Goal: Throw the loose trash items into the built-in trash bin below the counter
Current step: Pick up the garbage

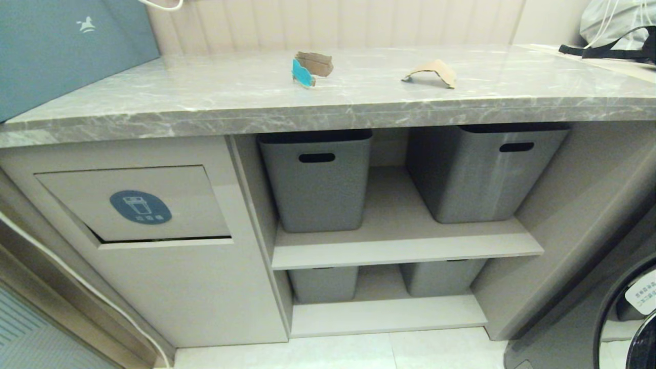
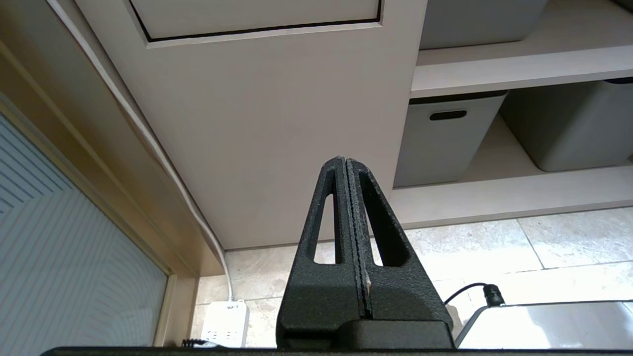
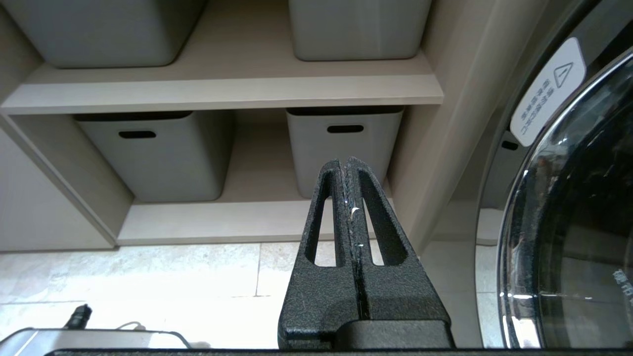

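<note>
Two torn cardboard scraps lie apart on the grey marble counter point(image 1: 205, 97): a curled scrap with a teal face point(image 1: 310, 69) near the middle, and a plain tan arched scrap point(image 1: 433, 72) to its right. Below the counter on the left, the beige trash bin flap point(image 1: 136, 205) with its round blue sticker sits slightly ajar. Both arms hang low, out of the head view; the left gripper point(image 2: 345, 160) and right gripper point(image 3: 344, 160) each have fingers pressed together, holding nothing, level with the lower shelf's grey tubs point(image 3: 156, 153)
</note>
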Robot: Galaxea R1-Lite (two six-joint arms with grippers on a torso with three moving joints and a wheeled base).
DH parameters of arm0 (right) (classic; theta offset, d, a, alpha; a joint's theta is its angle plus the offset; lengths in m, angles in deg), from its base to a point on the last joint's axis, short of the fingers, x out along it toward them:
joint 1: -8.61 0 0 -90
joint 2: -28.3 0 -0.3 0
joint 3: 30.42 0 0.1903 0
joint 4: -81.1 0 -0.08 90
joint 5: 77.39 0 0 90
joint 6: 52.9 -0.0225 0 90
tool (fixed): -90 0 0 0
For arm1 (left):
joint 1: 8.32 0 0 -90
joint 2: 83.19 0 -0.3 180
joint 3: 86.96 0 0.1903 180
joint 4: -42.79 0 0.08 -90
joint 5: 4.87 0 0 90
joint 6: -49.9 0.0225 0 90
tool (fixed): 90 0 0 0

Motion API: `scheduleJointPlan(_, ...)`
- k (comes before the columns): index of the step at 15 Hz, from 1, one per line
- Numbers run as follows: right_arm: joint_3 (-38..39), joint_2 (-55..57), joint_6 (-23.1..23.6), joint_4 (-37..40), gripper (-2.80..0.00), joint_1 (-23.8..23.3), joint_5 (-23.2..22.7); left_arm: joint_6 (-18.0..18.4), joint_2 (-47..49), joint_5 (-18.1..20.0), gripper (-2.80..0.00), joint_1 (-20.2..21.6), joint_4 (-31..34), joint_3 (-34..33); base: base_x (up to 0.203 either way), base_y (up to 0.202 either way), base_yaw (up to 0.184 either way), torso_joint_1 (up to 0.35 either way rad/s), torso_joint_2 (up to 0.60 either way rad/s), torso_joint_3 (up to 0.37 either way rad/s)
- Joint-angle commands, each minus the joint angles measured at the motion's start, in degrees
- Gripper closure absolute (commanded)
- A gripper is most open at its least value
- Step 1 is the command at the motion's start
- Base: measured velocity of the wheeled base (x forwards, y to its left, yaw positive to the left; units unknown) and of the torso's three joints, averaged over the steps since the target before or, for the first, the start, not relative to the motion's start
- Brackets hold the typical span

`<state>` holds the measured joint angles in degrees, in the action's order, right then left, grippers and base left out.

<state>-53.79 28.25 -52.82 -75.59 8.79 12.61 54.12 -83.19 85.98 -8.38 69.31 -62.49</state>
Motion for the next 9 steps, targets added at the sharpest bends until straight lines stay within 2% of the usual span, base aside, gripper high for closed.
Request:
scheduleJointPlan(1,0.0,-0.04,0.01,-0.03,0.0,-0.01,-0.09,0.0,0.09,0.03,0.0,-0.03,0.05,-0.01,0.0,0.0,0.0,0.0,0.0,0.0)
scheduleJointPlan(9,0.0,-0.04,0.1,0.06,0.0,-0.01,-0.09,0.0,0.09,0.03,0.0,-0.03,0.13,0.05,0.0,0.0,0.0,0.006,-0.02,-0.015)
